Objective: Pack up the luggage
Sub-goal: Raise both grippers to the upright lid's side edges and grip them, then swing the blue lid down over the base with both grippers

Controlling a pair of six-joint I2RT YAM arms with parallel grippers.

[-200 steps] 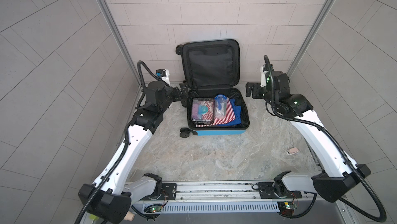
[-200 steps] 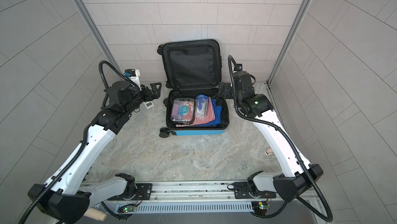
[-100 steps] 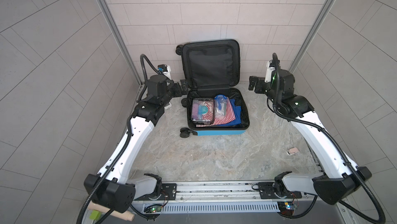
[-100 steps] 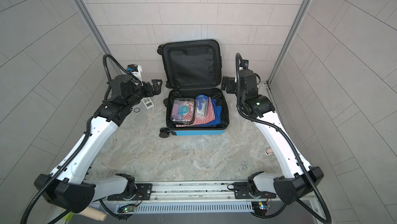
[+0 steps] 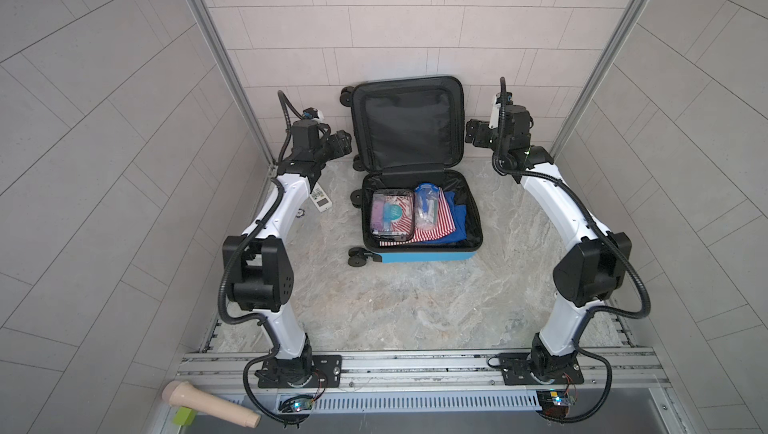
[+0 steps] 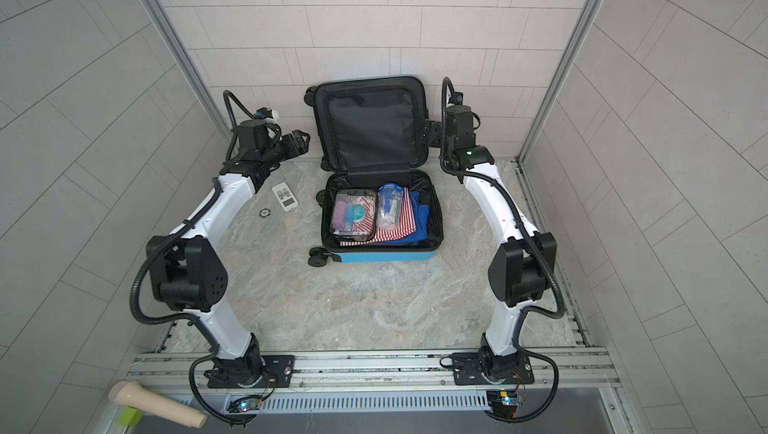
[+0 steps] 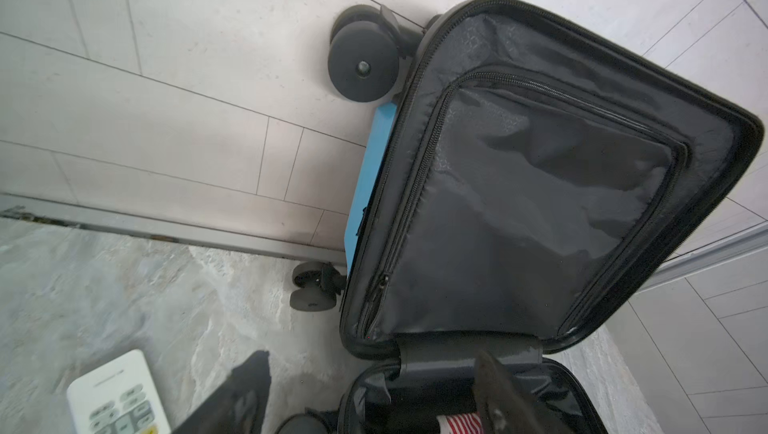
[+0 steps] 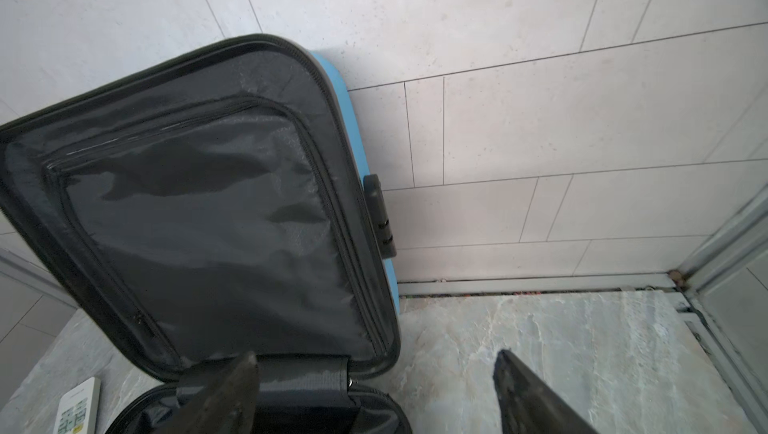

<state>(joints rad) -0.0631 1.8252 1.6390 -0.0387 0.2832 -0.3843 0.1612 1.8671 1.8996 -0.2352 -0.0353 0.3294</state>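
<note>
Luggage [image 5: 424,256] sitting open at back edge of table [image 5: 395,299], lid leaning on wall. Clear pouch [image 5: 390,219], striped cloth [image 5: 442,226] and blue garment [image 5: 462,219] lying inside. Left hand [image 5: 344,145] and right hand [image 5: 473,135] flanking lid, fingers apart, gripping nothing. Judging packing mostly done; lid closing and zipping likely remaining.

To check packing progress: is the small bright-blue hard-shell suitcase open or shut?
Open. The bright-blue hard-shell suitcase has its black-lined lid raised upright; a red-striped cloth and a clear pouch lie inside.
</note>
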